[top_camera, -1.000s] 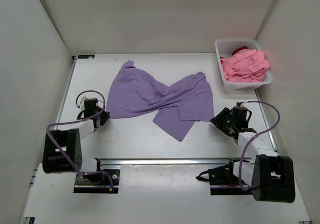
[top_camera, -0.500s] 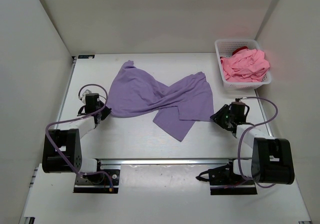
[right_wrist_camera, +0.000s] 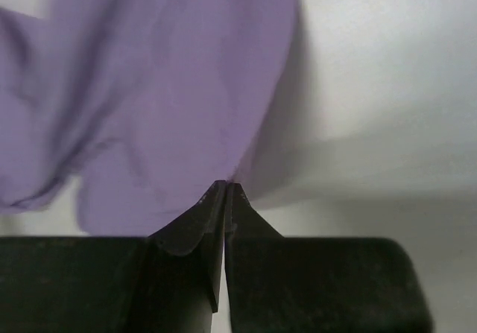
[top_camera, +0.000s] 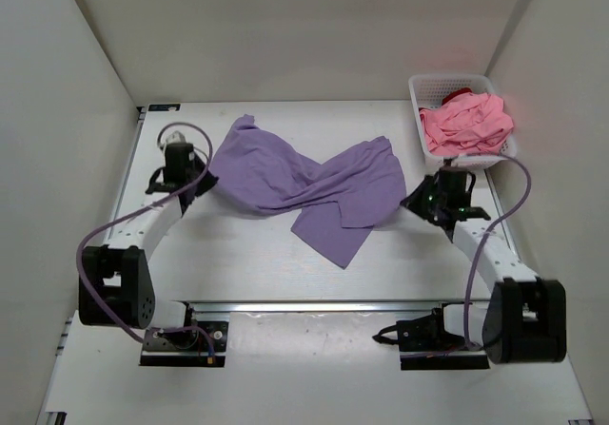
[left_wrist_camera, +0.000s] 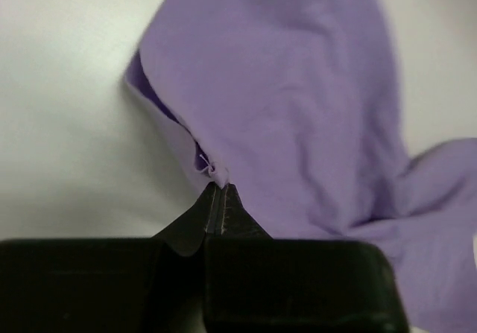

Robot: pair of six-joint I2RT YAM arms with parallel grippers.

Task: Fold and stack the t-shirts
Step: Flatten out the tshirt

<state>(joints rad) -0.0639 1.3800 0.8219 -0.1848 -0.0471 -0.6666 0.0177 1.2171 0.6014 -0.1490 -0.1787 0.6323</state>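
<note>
Top view, left to right:

- Left claw (top_camera: 202,180): seen at 9 o'clock of the lavender shirt (top_camera: 304,183). Black tapered fingertips are pressed fully together, and the shirt's left hem corner is pinched between them. This is confirmed in the left wrist view (left_wrist_camera: 216,188), where a loose thread is seen at the tips.
- Lavender shirt: soft, matte knit, spread across mid-table (top_camera: 247,263) in a bow-tie shape. It is twisted at the waist, with a loose flap pointing to 6 o'clock. Shallow wrinkles are seen throughout.
- Right claw (top_camera: 411,204): seen at 4 o'clock of the lavender shirt. Its jaws are shut tight and the right hem edge is caught at the tips; in the right wrist view (right_wrist_camera: 225,186) the cloth is seen rising straight off them.
- Basket (top_camera: 447,78): white plastic lattice, rectangular, placed at 1 o'clock of the table. It is filled by the crumpled pink shirt (top_camera: 466,121), which spills over the rim. A bit of the dark red shirt (top_camera: 459,93) is seen at the pile's 12 o'clock.

Versus a second ago:
- Left arm is extended further toward 12 o'clock, and the left hem has been carried along with it, so the shirt's left edge is drawn in.
- Right arm is likewise stretched further out, and its claw has been brought up along the right hem, nearer the basket.
- The basket load is unchanged.
</note>
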